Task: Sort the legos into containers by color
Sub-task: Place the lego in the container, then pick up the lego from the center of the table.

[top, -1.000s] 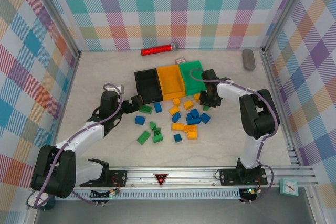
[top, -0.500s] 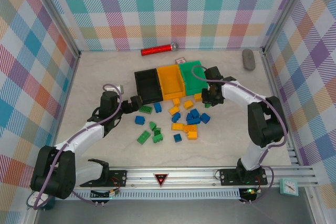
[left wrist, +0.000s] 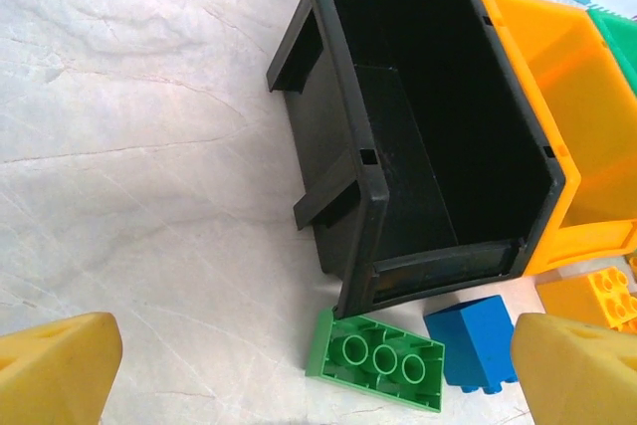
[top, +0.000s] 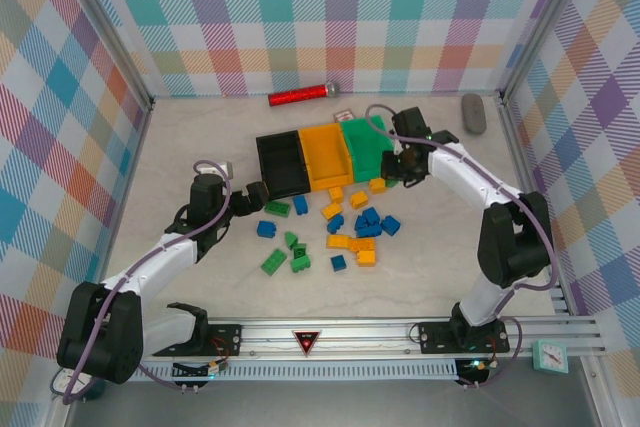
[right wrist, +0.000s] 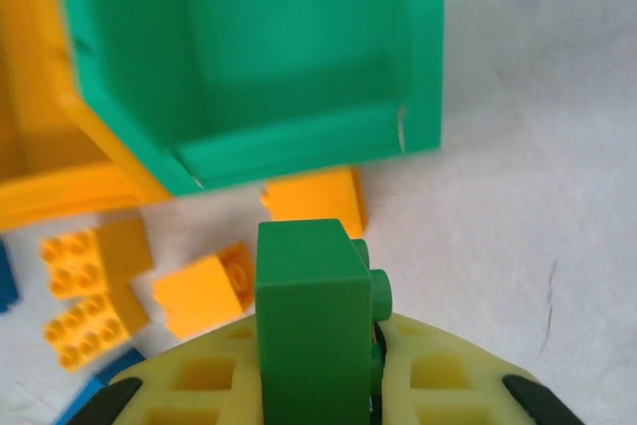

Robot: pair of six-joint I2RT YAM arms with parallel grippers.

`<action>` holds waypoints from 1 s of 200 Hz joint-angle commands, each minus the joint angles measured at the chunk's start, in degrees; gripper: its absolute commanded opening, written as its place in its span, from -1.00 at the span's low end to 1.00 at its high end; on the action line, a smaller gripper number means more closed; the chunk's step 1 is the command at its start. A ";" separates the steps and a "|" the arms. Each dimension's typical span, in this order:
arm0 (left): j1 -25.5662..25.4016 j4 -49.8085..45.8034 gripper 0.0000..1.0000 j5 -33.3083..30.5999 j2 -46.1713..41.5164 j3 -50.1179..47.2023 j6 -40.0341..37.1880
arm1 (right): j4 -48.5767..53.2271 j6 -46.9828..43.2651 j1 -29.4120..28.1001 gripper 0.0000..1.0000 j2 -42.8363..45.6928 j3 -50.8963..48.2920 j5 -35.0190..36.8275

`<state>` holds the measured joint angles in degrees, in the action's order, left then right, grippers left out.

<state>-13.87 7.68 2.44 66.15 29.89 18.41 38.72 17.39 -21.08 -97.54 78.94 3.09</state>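
Right wrist view: my right hand point(right wrist: 317, 385) is clenched on a green brick point(right wrist: 307, 296), just short of the near wall of the green bin point(right wrist: 289, 151). Letting go now would drop it on the tabletop point(right wrist: 518, 196) among orange bricks point(right wrist: 204, 291). My left hand point(left wrist: 311, 370) hangs spread wide beside the black bin point(left wrist: 328, 206).

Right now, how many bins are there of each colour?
Black bin: 1
Orange bin: 1
Green bin: 1
Total: 3 bins
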 commanded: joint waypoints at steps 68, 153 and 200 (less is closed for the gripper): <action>-0.46 -1.09 0.99 -0.08 -0.66 1.14 -0.98 | 2.43 -5.70 -1.27 0.00 -11.71 14.41 2.60; -0.46 -0.07 0.99 0.90 1.07 1.30 -0.35 | -0.82 -5.81 -13.65 0.04 -0.72 -4.84 0.66; -0.46 0.48 0.99 0.84 -0.19 0.51 -0.13 | -0.94 -3.71 -16.71 0.13 -6.40 -3.72 8.11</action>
<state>-13.87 7.60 2.50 66.67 29.91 18.41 38.24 12.08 -38.30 -100.20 74.13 5.76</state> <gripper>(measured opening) 0.997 0.541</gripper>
